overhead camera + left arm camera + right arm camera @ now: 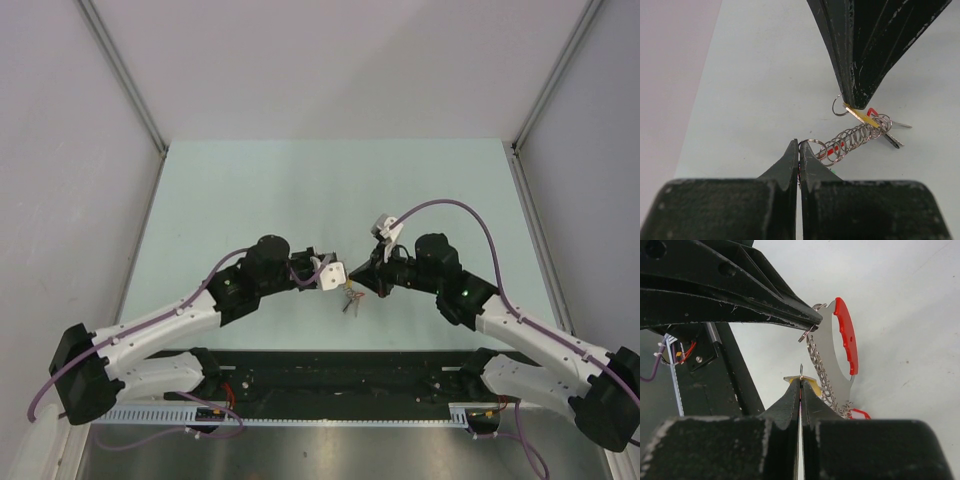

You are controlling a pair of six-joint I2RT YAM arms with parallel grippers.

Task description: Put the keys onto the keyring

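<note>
Both black 2-finger grippers were clamped tight. The left gripper (799,150) pinched the silver keyring with the red curved band (846,335) right at its tips. The right gripper (800,385) squeezed the tiny yellow-headed key (862,116), and a chain of little steel rings (850,139) was stretched between them.

The keyring (824,325) has a flat, pale plate with a dull satin sheen, and its curved band (847,335) is glossy red plastic. Its chain (852,140) is thin wire rings of bright, polished metal. The keys (892,134) have grey metal blades; one head (863,118) is smooth yellow plastic. The left gripper (799,150) and right gripper (800,385) are matt black plastic (scuffed and flecked pale along the edges). The table (250,190) looks smooth, matt, pale green.
</note>
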